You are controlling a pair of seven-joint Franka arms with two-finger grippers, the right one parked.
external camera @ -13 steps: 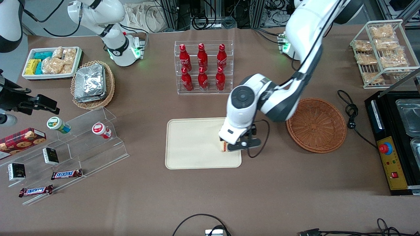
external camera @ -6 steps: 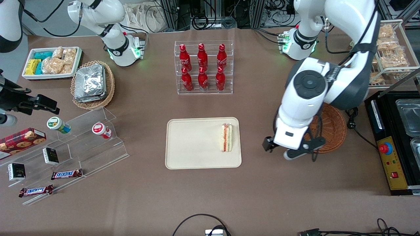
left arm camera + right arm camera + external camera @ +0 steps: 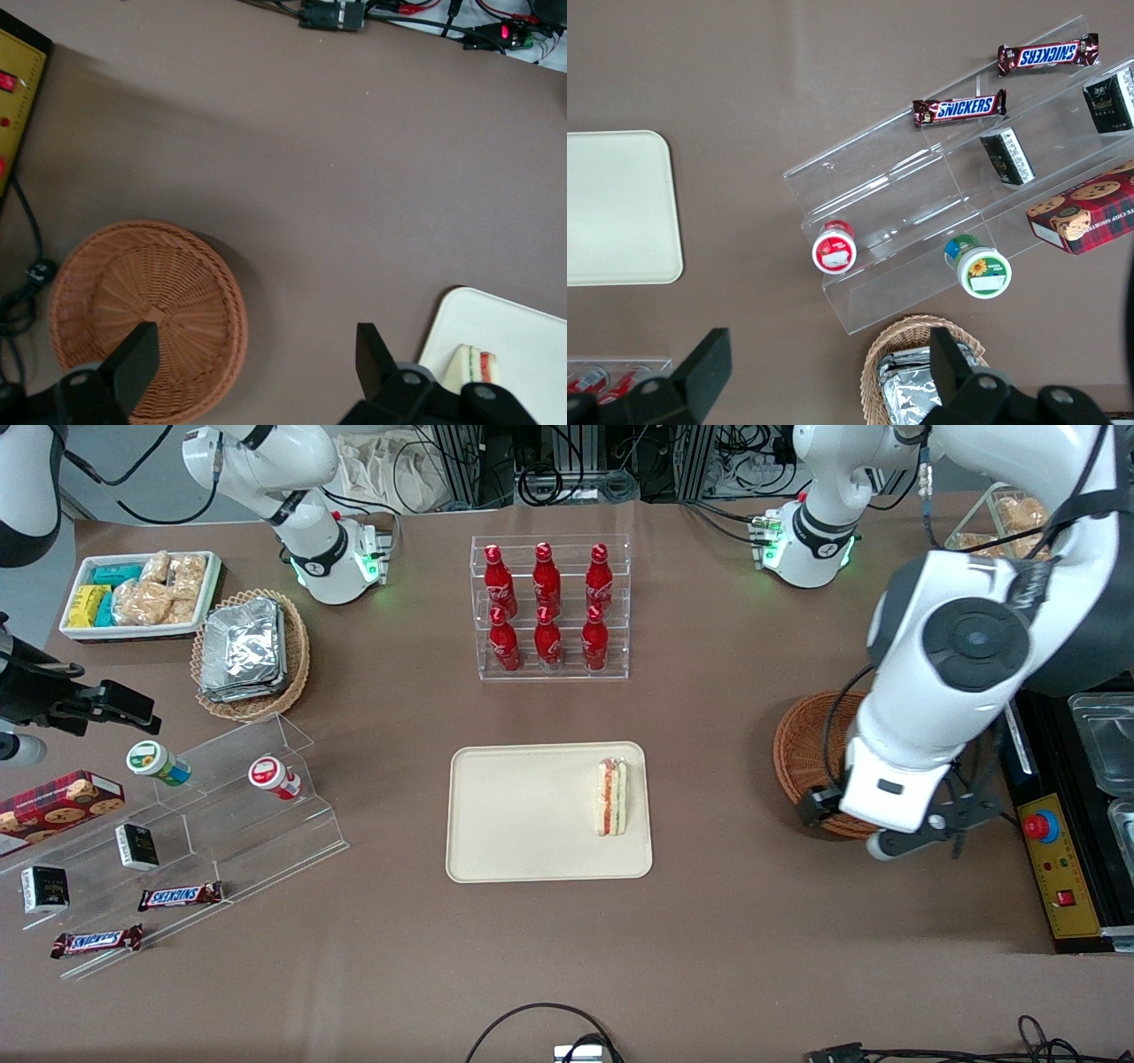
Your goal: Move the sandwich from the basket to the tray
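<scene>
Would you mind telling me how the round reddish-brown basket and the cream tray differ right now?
The basket is round, woven wicker and reddish-brown; the tray is rectangular, smooth and cream. The basket looks empty in the left wrist view, while the tray holds the sandwich near its edge toward the basket. The open gripper hangs above the basket's edge, well away from the tray. Both sit flat on the brown table.

Table (image 3: 762, 957): matte brown covering, one sheet, spans nearly the whole front view. Along its edge farthest from the front camera: aluminium frame posts (image 3: 461, 460) with bundled black cables (image 3: 567, 478). Grey floor (image 3: 133, 491) shows at the corner toward the parked arm's end. A looped black cable (image 3: 532, 1023) lies at the nearest edge. Lighting is even and overhead; shadows are soft.
</scene>
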